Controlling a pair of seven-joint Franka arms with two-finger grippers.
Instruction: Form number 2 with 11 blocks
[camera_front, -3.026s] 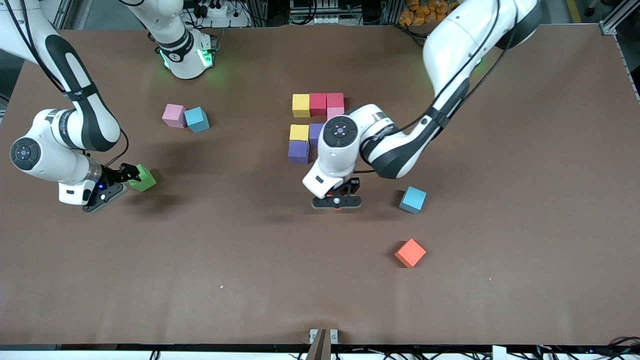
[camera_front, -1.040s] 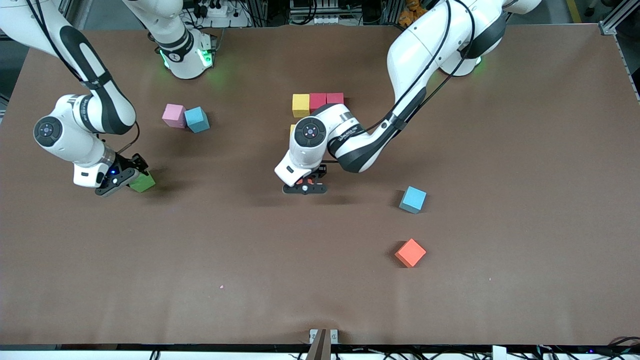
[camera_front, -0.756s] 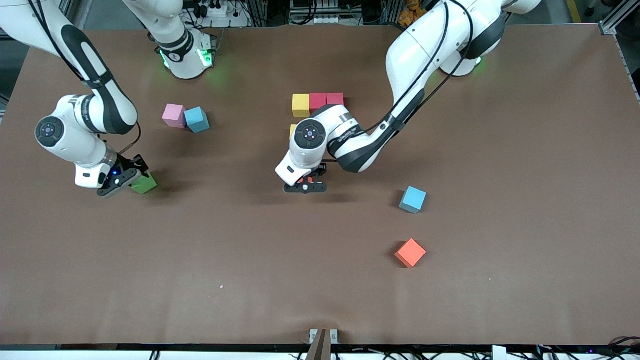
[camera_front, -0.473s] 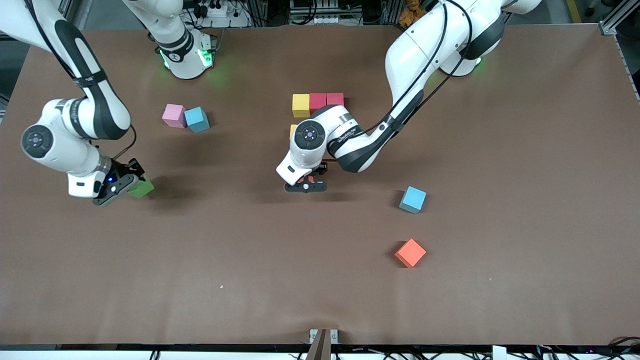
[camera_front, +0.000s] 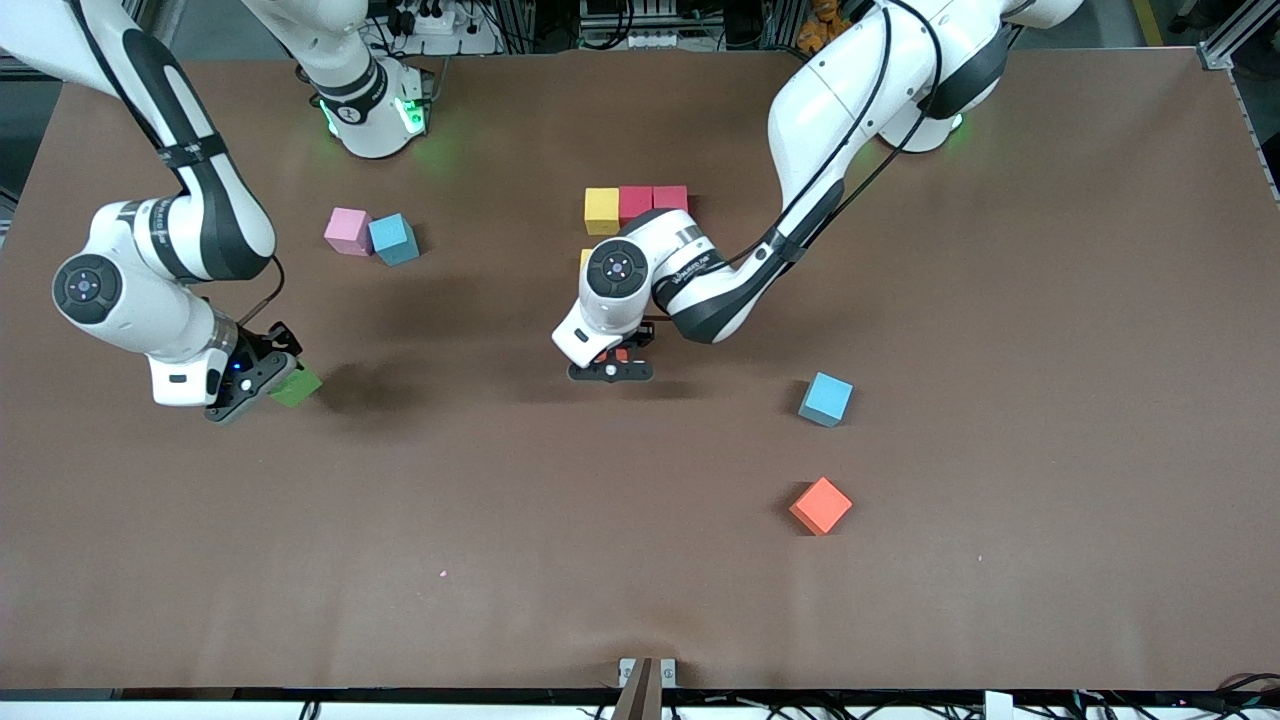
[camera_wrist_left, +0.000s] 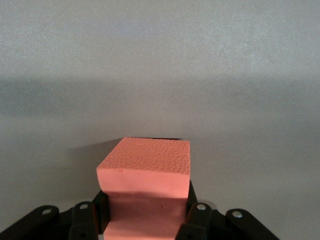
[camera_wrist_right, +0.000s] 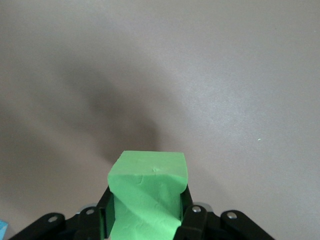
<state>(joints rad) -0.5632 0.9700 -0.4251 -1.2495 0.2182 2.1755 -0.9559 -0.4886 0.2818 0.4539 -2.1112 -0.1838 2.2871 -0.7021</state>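
Over the brown table (camera_front: 1050, 300), toward the right arm's end, my right gripper (camera_front: 268, 372) is clamped on a green block (camera_front: 296, 386); my right wrist view shows the foam pinched between both fingers (camera_wrist_right: 192, 216), the block (camera_wrist_right: 148, 192) clear of the surface with its shadow below. Over the middle of the table, my left gripper (camera_front: 612, 362) is closed on an orange-red block (camera_front: 620, 354), and my left wrist view shows that block (camera_wrist_left: 145, 192) squeezed between the fingers (camera_wrist_left: 196, 215).

Partly hidden by my left arm, the number 2 is only begun: a row of 3 touching blocks shows, yellow (camera_front: 601, 210), red (camera_front: 635, 203) and red (camera_front: 671, 196), and just nearer the front camera a sliver of another yellow block (camera_front: 583, 259) peeks out beside my wrist. I cannot tell what else lies under the arm.

Toward the right arm's end, 2 loose blocks touch each other, a pink one (camera_front: 347, 230) and a light blue one (camera_front: 394, 239). Nearer the front camera than the digit sit another light blue block (camera_front: 826, 399) and, nearer again, an orange block (camera_front: 821, 505), apart from each other.
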